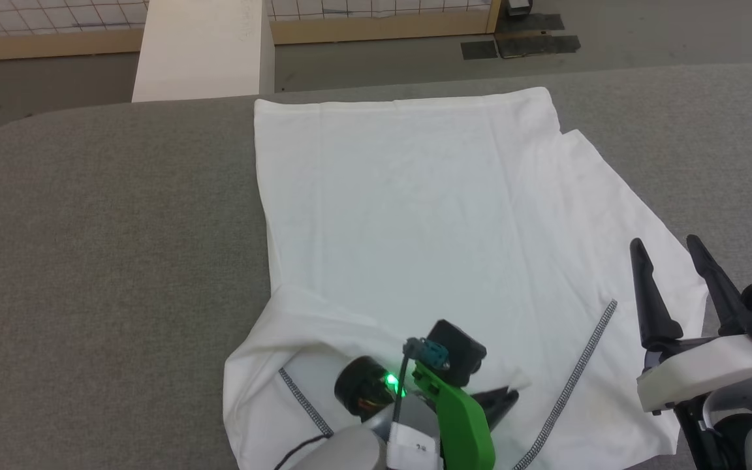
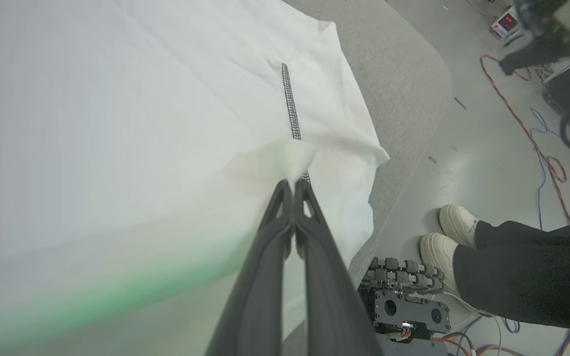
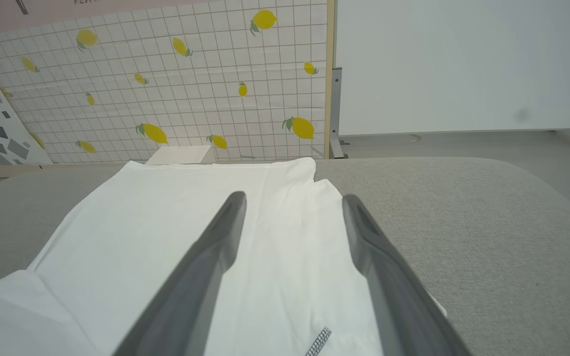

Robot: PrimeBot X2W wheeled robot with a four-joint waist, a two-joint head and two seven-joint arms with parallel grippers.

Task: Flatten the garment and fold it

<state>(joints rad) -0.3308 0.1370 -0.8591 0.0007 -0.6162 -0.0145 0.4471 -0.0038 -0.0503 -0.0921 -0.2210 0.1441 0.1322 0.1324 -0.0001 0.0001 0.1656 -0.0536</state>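
My left gripper [image 2: 293, 190] is clamped on a small raised pinch of the shirt [image 1: 415, 209], right beside a grey-stitched seam [image 1: 572, 385]. My right gripper [image 1: 665, 243] is spread wide, holding nothing, above the shirt's right edge. The shirt is white and thin, mostly flat on the grey table [image 1: 89, 228], far hem straight, with a layer folded over at the near left. My left arm covers the neck area and the near edge is cut off. In the left wrist view the cloth is washed out. A white box [image 1: 200, 52] stands past the table.
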